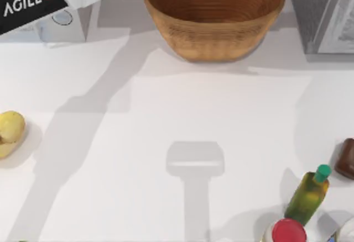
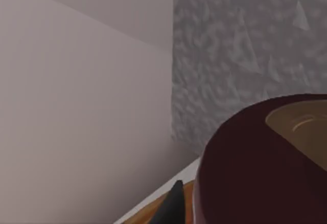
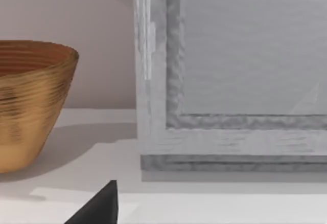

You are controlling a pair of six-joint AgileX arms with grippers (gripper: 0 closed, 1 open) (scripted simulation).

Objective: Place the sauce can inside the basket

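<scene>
1. The left gripper (image 2: 176, 206) is gripping the sauce can (image 2: 255, 173), a small squat cylinder with a dark maroon rim and a tan-sheened top. The left wrist view has one dark fingertip (image 2: 171, 203) sitting right beside the can's wall, so it looks clenched on it.
2. The can is hanging up in the air against the wall and the grey speckled cabinet (image 1: 321, 15), probably so it clears the rim.
3. The left arm (image 1: 33, 1) is reaching in at the far left, just beside the big round light-brown wicker basket (image 1: 214, 37), which is sitting far centre with its mouth open.
4. My guess: carry step underway, drop not yet done.
5. The right gripper (image 3: 102, 206) is idling near the cabinet; can't tell if it's clenched or released.
</scene>
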